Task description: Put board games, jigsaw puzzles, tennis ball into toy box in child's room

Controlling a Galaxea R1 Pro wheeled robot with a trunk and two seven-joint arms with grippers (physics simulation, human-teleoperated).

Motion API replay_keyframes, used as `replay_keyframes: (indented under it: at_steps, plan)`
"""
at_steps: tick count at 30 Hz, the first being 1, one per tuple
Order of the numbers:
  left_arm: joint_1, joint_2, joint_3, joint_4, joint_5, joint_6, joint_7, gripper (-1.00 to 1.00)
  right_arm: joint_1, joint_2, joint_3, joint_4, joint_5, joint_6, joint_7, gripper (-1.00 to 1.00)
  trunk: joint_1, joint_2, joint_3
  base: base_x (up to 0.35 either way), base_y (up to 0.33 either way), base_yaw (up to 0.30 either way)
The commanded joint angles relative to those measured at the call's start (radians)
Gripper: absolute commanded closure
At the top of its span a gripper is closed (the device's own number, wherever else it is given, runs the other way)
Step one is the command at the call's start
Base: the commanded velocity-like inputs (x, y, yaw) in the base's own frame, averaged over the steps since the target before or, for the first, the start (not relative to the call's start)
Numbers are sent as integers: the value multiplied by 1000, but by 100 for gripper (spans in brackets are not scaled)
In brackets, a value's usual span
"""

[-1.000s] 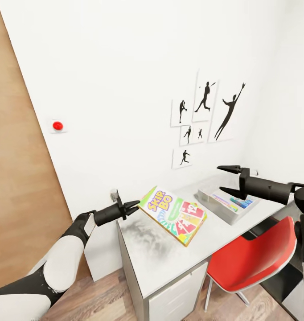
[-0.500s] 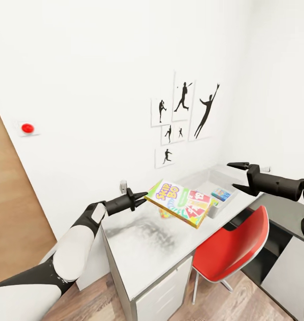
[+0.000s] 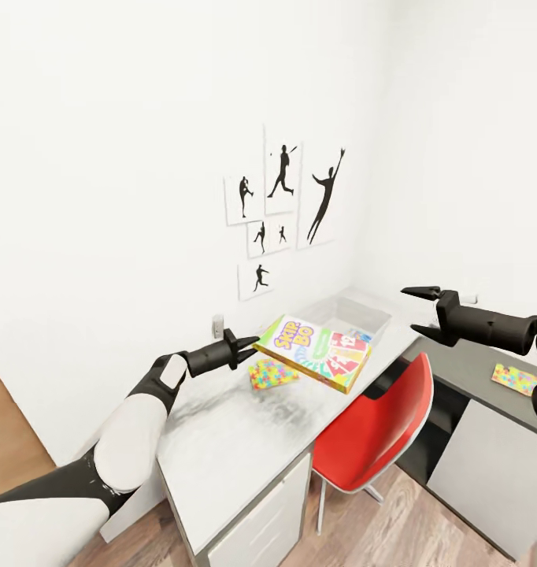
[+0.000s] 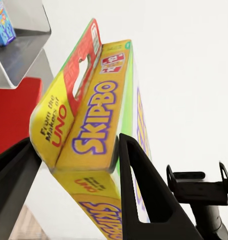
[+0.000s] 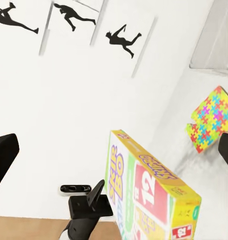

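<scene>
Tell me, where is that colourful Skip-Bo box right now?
In the head view the Skip-Bo box is held in the air by the left gripper, over the pale desk, above a jigsaw puzzle and in front of the grey tray.

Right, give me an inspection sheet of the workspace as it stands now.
Surface: L-shaped desk, pale grey top, joined to a lower dark grey section.
Job's things: Skip-Bo box held in the air over the desk; one jigsaw puzzle flat on the pale top; a second jigsaw puzzle on the dark section; grey toy box at the wall end, a blue box partly visible inside it in the head view.
Clutter: nothing seen.
Grippers: left gripper with jaws shut on the Skip-Bo box's end; right gripper with jaws open, empty, in the air.
Cables: nothing seen.
Surroundings: red chair at the desk, silhouette pictures on the white wall, wood floor.
</scene>
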Motion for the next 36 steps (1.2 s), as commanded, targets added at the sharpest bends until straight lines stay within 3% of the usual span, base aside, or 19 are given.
replay_keyframes:
  at_steps: [1, 7, 21, 26, 36]
  plan:
    - [-1, -1, 5, -1, 10, 8, 2, 100, -2, 0, -1, 0, -8, 6, -10, -100, 1, -2, -2, 87, -5, -256]
    - [-1, -1, 5, -1, 10, -25, 3, 100, -2, -1, -1, -1, -7, 5, -11, -100, 1, -2, -2, 179, -2, -256]
    - [-1, -1, 5, -2, 10, -30, 2, 100, -2, 0, 5, -1, -5, 5, -11, -100, 1, -2, -2, 91, 0, -201]
    - [-1, -1, -14, 17, 11, -30, 7, 100, -17, 26, 17, 6, -6, -12, -18, -100, 1, -2, -2, 8, -7, 0]
    - [10, 15, 42, 19, 65, -37, -47, 100, 37, 70, -8, 62, 53, -3, -13, -100, 1, -2, -2, 165, -189, 0]
